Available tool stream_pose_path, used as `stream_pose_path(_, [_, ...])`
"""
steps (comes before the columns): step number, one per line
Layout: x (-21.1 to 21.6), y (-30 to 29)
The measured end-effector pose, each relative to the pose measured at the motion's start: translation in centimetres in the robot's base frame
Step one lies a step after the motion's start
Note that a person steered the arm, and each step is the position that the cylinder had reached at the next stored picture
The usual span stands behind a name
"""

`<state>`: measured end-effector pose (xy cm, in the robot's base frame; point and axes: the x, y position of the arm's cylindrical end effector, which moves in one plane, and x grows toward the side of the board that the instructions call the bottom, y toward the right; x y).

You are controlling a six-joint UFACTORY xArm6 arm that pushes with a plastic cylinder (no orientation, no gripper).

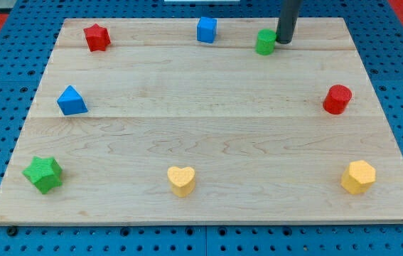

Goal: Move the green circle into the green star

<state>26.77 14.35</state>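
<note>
My tip is standing at the view's top of the table, just to the view's right of the green circle and, as far as I can judge, touching or nearly touching its right flank. The rig is carrying no jaws, only the dark rod, so there is nothing to report as released or clenched.

The green circle is sitting near the view's top edge, right of centre. The green star is lying in the view's bottom-left corner, well apart from it. I am judging the task as barely begun: almost the whole diagonal of the table is remaining between the two blocks.

Other blocks are lining the edges. A blue cube is sitting just to the view's left of the green circle along the top, and a red star is occupying the top left. A blue triangle is resting on the left side, above the green star. A yellow heart is lying at the bottom centre, a yellow hexagon at the bottom right, and a red cylinder on the right.

The middle of the table is offering a direct diagonal path. I am judging the blue triangle the likeliest obstacle near the end of that path, and the blue cube a risk if the push is running straight to the view's left.
</note>
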Motion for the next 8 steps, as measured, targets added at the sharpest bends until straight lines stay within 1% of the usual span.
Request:
stream_pose_path(1, [-0.9,-0.3])
stream_pose_path(2, [-0.6,-1.9])
stream_pose_path(3, [1.9,-4.7])
stream_pose_path(4, [3.2,-6.0])
stream_pose_path(6, [2.0,-6.5])
stream_pose_path(7, [1.6,-9.9])
stream_pose_path(8, [1.2,-16.4])
